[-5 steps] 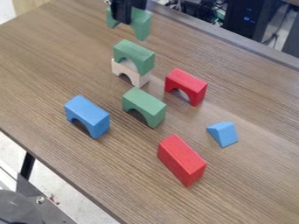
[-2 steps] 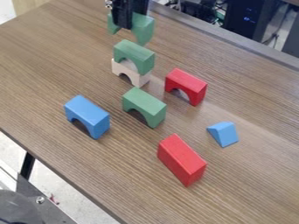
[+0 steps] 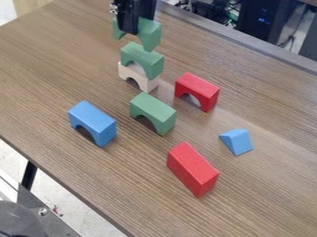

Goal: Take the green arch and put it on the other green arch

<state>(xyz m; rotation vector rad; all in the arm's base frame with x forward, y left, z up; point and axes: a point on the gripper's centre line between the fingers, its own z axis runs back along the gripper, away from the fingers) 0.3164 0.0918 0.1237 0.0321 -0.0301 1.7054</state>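
We see a brown wooden table (image 3: 266, 106) with thin dark lines running through its top. Right on it, we see a green arch (image 3: 155, 110) near the middle, with its hole facing down. We find a blue arch (image 3: 94, 121) to its left and a pale arch (image 3: 147, 82) just behind it. A red arch (image 3: 199, 89) stands behind it to the right. Nearer to us is a long red block (image 3: 193, 169), and we see a small blue wedge (image 3: 237, 141) on the right.
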